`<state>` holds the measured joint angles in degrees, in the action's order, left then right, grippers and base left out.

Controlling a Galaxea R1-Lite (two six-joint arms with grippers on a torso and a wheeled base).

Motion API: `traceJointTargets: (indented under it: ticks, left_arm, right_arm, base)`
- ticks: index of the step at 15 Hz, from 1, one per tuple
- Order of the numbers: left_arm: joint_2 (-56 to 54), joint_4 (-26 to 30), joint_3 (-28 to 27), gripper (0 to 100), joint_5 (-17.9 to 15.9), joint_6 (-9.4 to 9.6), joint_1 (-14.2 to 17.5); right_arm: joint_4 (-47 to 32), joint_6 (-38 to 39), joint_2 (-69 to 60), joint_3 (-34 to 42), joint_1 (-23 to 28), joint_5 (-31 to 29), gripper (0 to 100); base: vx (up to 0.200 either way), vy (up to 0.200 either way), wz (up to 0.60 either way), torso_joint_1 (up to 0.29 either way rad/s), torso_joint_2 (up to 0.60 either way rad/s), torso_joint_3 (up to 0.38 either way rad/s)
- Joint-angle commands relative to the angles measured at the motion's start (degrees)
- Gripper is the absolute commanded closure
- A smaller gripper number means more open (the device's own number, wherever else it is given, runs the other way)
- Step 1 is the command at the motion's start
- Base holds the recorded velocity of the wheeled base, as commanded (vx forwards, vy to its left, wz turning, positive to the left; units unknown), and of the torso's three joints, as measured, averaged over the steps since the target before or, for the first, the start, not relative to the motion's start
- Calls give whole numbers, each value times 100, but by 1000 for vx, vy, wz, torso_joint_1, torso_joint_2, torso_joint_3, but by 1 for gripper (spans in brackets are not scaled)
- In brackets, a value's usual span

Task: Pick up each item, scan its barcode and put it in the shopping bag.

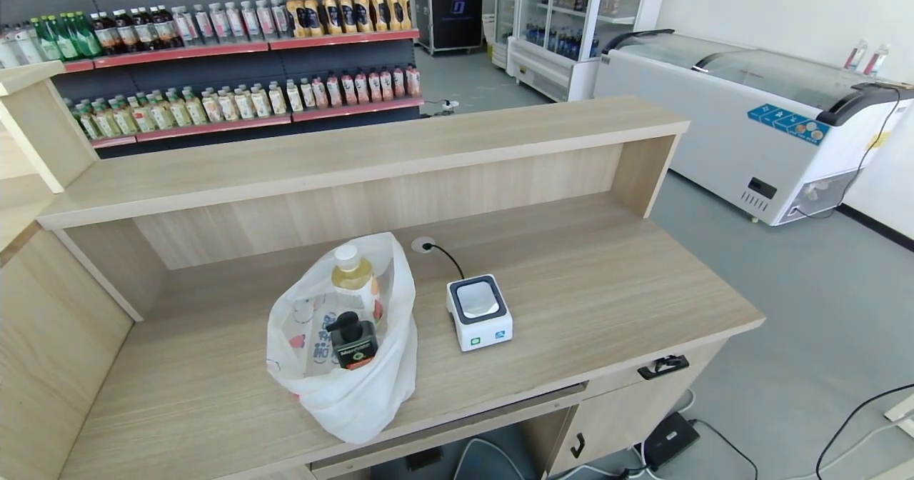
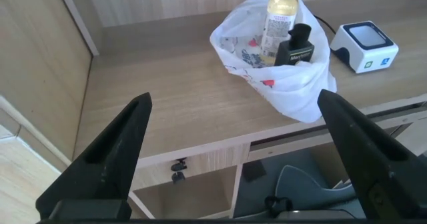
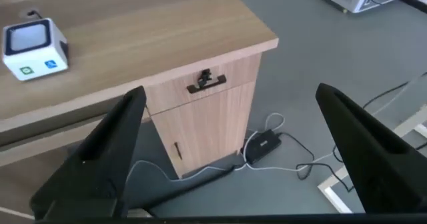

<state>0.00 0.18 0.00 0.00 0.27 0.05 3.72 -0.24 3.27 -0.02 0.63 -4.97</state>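
Head view: a white plastic shopping bag (image 1: 343,387) stands just left of the white square barcode scanner (image 1: 479,311), holding a yellow drink bottle (image 1: 353,276) and, seemingly, a black pump bottle (image 1: 352,341). Left wrist view: the left gripper (image 2: 235,97) is spread wide, empty. Right wrist view: the right gripper (image 3: 231,89) likewise, well apart from the scanner.

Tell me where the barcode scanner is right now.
In the head view the barcode scanner sits on the wooden counter near its middle, just right of the white shopping bag, apart from it.
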Motion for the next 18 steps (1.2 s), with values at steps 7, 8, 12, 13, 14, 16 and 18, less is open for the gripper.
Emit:
traceJointTargets:
  ticks: [7,8,12,13,14,16,18]
  left_arm:
    - [0,-1,0,0,0,0,4]
    - [0,-1,0,0,0,0,4]
    - [0,-1,0,0,0,0,4]
    - [0,-1,0,0,0,0,4]
    - [0,-1,0,0,0,0,4]
    - [0,-1,0,0,0,0,4]
    - [0,-1,0,0,0,0,4]
  right_arm:
    - [-319,420,-327,2,-55,23,0]
    - [-319,420,-327,2,-55,23,0]
    - [-328,394,-327,2,-55,40,0]
    - [-328,402,-327,2,-55,40,0]
    - [-328,402,-327,2,-55,40,0]
    - [-328,402,-327,2,-55,40,0]
    - [-337,376,-327,2,-55,49,0]
  base:
    - [0,0,0,0,0,0]
    - [0,0,0,0,0,0]
    - [0,0,0,0,0,0]
    - [0,0,0,0,0,0]
    - [0,0,0,0,0,0]
    - [0,0,0,0,0,0]
    - [0,0,0,0,0,0]
